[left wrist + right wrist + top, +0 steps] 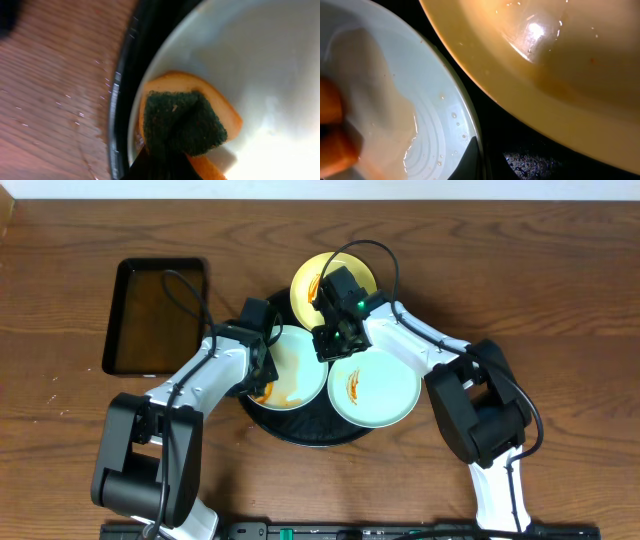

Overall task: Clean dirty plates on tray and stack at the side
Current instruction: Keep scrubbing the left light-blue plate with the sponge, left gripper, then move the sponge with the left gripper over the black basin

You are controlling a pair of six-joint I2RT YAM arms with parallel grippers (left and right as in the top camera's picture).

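Observation:
The round black tray (300,430) holds all three plates. The pale yellow plate (312,280) is at the back with an orange smear. The right mint-blue plate (385,390) has an orange smear. The left mint-blue plate (300,360) is smeared and wet. My left gripper (262,372) is shut on an orange sponge with a dark green pad (182,122), pressed on this plate (260,60) near the tray rim (125,75). My right gripper (332,343) pinches the same plate's rim (465,125), next to the yellow plate (545,65).
A smaller black rectangular tray (155,315) with a brownish sheen stands at the left on the wooden table (560,270). The arm bases are at the front edge, left and right of the round tray.

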